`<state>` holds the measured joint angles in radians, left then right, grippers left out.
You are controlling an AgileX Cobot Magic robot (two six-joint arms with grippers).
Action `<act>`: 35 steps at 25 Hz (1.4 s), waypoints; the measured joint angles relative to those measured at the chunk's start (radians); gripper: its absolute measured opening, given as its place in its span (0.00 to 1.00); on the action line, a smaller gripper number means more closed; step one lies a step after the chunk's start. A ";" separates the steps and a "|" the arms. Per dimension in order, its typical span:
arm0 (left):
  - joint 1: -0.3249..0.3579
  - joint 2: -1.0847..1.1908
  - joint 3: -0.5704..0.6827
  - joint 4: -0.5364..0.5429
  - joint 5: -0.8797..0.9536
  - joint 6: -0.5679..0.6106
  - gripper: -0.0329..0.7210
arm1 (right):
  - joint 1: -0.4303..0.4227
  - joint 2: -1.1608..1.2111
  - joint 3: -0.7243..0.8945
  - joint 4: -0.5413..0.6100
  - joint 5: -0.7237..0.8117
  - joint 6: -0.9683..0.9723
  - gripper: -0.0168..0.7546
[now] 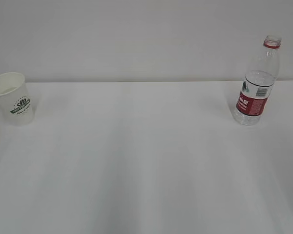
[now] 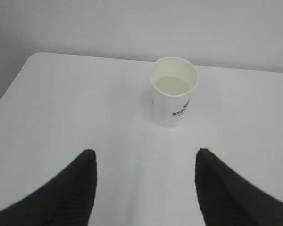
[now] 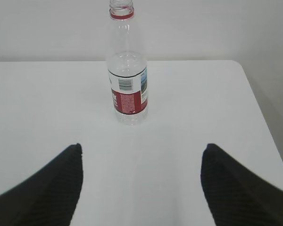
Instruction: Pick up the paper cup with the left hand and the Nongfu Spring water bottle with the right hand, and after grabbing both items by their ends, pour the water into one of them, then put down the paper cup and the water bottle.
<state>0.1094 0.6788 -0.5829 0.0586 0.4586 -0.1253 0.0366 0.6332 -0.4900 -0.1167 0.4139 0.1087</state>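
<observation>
While both end effectors are hanging released and empty short of their targets, the paper cup [image 2: 173, 92], holding some water [image 2: 172, 85], is standing upright on the bench [image 1: 146, 161], well apart from the uncapped Nongfu Spring water bottle [image 1: 258, 80]. Whether the reach is opening or the task is closing, I cannot tell; a grasp would call for the left end effector [image 2: 146, 160] advancing around the cup and the right end effector [image 3: 141, 155] around the bottle.

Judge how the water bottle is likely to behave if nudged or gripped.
The water bottle stands tall on a narrow base, so a high push would probably tip it. It has no cap and holds water, so tipping may spill. Its thin clear ribbed wall likely flexes under a squeeze.
</observation>
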 joint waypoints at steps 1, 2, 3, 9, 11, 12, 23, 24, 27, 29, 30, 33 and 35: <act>0.000 0.000 -0.010 0.010 0.012 0.000 0.68 | 0.000 0.000 -0.011 0.000 0.023 0.000 0.78; 0.000 0.000 -0.022 0.019 0.027 0.000 0.68 | 0.000 0.000 -0.019 0.000 0.045 0.000 0.78; 0.000 0.000 -0.036 0.023 0.042 0.000 0.68 | 0.000 0.000 -0.024 0.000 0.059 0.000 0.78; 0.000 -0.001 -0.127 0.034 0.135 0.033 0.67 | 0.000 0.000 -0.038 -0.001 0.168 -0.008 0.78; 0.000 -0.001 -0.154 0.035 0.174 0.043 0.67 | 0.000 0.000 -0.040 0.005 0.192 -0.008 0.78; 0.000 -0.001 -0.162 0.035 0.198 0.045 0.67 | 0.000 0.000 -0.040 0.009 0.206 -0.008 0.78; -0.071 -0.001 -0.176 0.037 0.421 0.057 0.67 | 0.000 0.000 -0.040 0.037 0.262 -0.012 0.78; -0.073 -0.001 -0.176 0.035 0.441 0.057 0.67 | 0.000 0.000 -0.040 0.037 0.264 -0.012 0.78; -0.075 -0.001 -0.176 -0.012 0.485 0.057 0.67 | 0.000 0.000 -0.040 0.037 0.266 -0.012 0.78; -0.075 -0.001 -0.176 -0.043 0.495 0.066 0.67 | 0.000 0.000 -0.040 0.037 0.266 -0.013 0.78; -0.075 -0.001 -0.176 -0.052 0.497 0.068 0.67 | 0.000 0.000 -0.040 0.037 0.266 -0.014 0.78; -0.075 -0.001 -0.176 -0.059 0.493 0.077 0.67 | 0.000 -0.002 -0.040 0.059 0.266 -0.042 0.78; -0.075 -0.007 -0.164 -0.059 0.474 0.080 0.66 | 0.000 -0.010 -0.040 0.089 0.261 -0.082 0.78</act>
<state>0.0342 0.6718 -0.7467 0.0000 0.9322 -0.0456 0.0366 0.6229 -0.5296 -0.0273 0.6753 0.0266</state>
